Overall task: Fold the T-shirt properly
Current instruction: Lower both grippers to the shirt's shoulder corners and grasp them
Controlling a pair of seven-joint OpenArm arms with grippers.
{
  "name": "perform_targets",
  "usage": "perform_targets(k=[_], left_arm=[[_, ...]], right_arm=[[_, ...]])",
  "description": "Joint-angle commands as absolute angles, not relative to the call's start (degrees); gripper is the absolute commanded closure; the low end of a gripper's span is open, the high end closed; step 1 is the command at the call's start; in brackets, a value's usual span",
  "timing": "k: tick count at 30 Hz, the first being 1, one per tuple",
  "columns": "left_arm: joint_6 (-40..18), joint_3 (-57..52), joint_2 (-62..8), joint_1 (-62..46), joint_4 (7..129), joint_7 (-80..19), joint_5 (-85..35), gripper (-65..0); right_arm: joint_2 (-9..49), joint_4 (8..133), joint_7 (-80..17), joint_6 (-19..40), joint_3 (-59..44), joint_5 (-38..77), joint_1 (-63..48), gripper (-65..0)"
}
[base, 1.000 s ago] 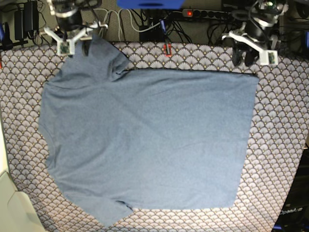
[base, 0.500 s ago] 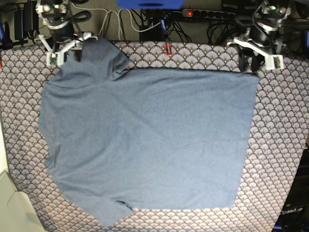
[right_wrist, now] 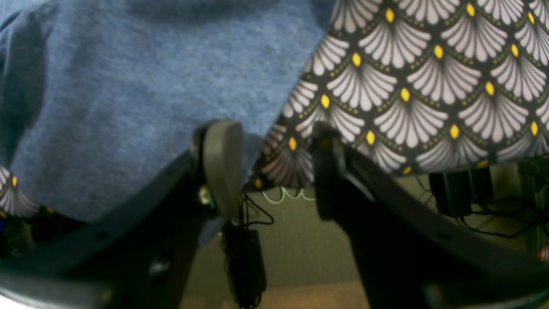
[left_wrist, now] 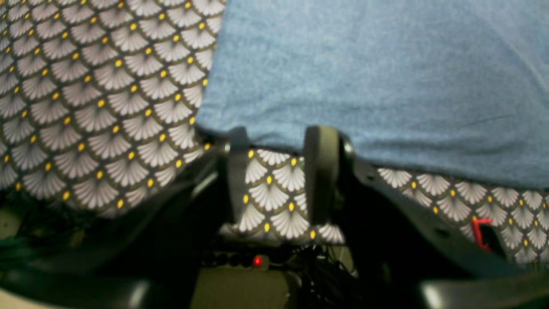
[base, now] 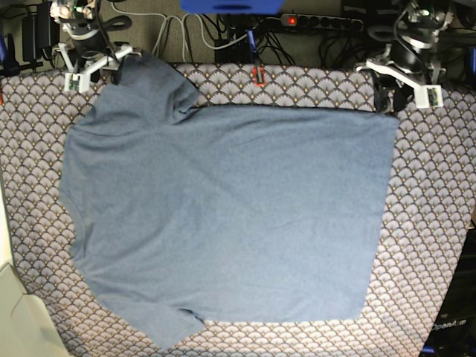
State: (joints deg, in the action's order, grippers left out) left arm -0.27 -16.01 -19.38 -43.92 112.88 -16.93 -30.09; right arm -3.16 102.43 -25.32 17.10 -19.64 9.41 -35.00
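Lying flat across the tablecloth [base: 431,223], the T-shirt [base: 223,216] is spread plain side up, with no lettering seen. One sleeve points toward the far left corner in the base view, another toward the near left; the straight hem runs down the right.

The right gripper [right_wrist: 270,141] is seen at the far sleeve's edge in its wrist view. Its jaws are parted, one finger [right_wrist: 221,159] over the blue cloth, the other over the tablecloth; nothing is clamped between them.

The left gripper [left_wrist: 279,146] is seen at the far hem corner. Its jaws are parted too, with tablecloth showing in the gap and the shirt's edge just beyond the fingertips [left_wrist: 321,167]. Whether the tips touch the cloth cannot be told. No fabric is gripped.
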Motion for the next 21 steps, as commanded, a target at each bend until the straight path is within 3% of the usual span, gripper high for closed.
perform_targets(k=[1, 12, 14, 18, 21], left_arm=[[-0.6, -16.3, -19.9, -44.3, 113.8, -15.7, -30.2, -22.4], [-0.4, -16.3, -19.9, -44.4, 113.7, -15.7, -30.2, -22.4], [-0.4, -16.3, -19.9, -44.4, 113.7, -15.7, -30.2, -22.4], [-0.3, -16.4, -19.9, -43.9, 112.6, -15.7, -30.2, -22.4], [-0.5, -17.1, -19.9, -43.1, 110.5, -15.7, -30.2, -22.5]], right_arm=[[-3.2, 103.0, -25.4, 17.5, -18.6, 10.1, -35.7, -27.5], [-3.2, 102.9, -25.4, 17.5, -15.9, 10.1, -36.0, -25.3], [-3.2, 102.9, -25.4, 17.5, -16.0, 10.1, -36.0, -19.7], [-3.2, 101.3, -25.4, 17.5, -16.0, 10.1, -35.6, 0.0], [-3.0, 98.6, -25.4, 17.5, -16.1, 10.1, -34.4, 0.0]])
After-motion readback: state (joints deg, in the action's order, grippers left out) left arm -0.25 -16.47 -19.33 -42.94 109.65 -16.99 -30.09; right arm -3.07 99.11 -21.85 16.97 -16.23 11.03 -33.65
